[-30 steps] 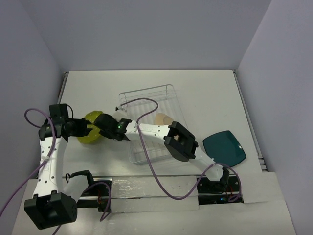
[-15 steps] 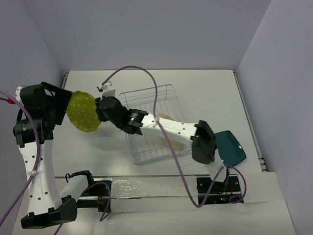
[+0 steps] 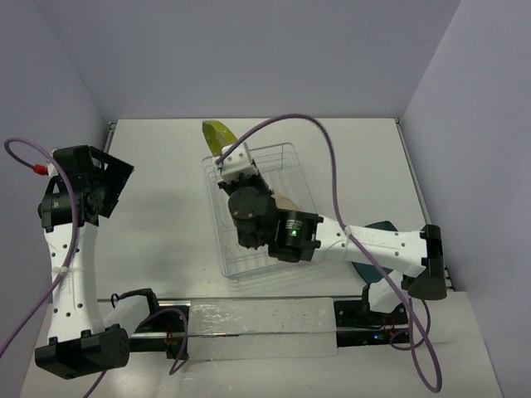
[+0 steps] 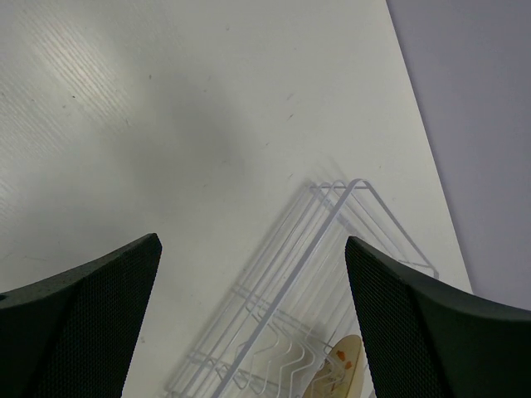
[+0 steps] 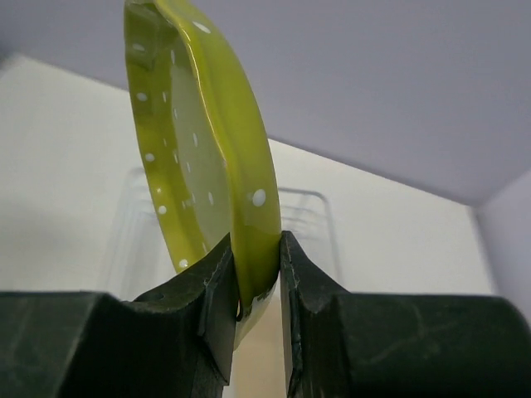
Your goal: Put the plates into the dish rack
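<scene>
So far, one plate of three is in: the beige plate sits inside the rack near its middle, though I cannot tell whether it stands in the tines or lies flat. The yellow-green plate is in the air. The right end effector pinches its lower rim and holds it upright on edge over the rack's far left corner, not yet in any slot. The teal plate lies on the surface just right of the rack, partly hidden under the right arm. The left end effector is spread wide with nothing between its fingers, raised at the left, well apart from the rack.

By my reckoning the job is about a third done: the yellow-green plate wants lowering between tines, then the teal one needs fetching.

The surface is plain matte white with faint scuffs. Bare lilac-grey walls close it in at the back and both sides.
</scene>
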`<state>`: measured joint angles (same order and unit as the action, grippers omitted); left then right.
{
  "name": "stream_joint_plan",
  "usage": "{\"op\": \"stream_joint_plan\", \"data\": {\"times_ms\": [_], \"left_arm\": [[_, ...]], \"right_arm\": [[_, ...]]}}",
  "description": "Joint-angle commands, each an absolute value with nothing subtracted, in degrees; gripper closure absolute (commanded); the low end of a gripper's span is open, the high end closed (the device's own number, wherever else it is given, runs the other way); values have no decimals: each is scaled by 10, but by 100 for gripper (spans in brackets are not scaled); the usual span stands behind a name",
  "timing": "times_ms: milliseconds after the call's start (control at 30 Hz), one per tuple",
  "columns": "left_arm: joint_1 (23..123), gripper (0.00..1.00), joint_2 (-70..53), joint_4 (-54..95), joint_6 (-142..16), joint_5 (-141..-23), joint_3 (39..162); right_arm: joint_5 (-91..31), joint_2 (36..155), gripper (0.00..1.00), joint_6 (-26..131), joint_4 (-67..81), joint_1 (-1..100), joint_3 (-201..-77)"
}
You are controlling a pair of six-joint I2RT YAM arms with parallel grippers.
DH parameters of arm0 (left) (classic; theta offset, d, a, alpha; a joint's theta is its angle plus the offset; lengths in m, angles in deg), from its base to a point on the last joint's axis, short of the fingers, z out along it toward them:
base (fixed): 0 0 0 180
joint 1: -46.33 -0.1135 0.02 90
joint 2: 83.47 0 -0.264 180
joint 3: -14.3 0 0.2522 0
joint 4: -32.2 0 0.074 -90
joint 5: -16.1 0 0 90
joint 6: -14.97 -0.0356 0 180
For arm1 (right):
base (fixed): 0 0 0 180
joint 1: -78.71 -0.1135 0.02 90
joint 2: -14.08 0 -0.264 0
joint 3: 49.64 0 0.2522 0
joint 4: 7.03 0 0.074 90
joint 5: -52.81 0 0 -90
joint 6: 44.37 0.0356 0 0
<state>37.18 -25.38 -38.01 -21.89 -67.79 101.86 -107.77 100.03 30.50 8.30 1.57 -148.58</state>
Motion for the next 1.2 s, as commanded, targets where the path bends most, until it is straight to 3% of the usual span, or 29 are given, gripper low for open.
{"op": "stream_joint_plan", "data": {"times_ms": [0,133,300,400,633,1167], "left_arm": [[370,1,-260,-354,-240,-675,1020],[370,1,-264,-357,-247,-667,1012],[370,1,-272,-362,-253,-659,1001],[370,1,-272,-363,-259,-661,997],[370,1,-266,-362,-274,-677,993],[370,1,-266,-354,-275,-685,1000]], "right_arm": [[-1198,1019,100,143,-57,-17,-1459],[-1220,1041,100,160,-18,-32,-1474],[-1215,1098,100,287,162,-60,-1529],[-1158,1150,100,505,478,-65,-1633],[-1210,1291,100,880,883,-64,-1785],[-1267,1202,100,885,894,-55,-1750]]}}
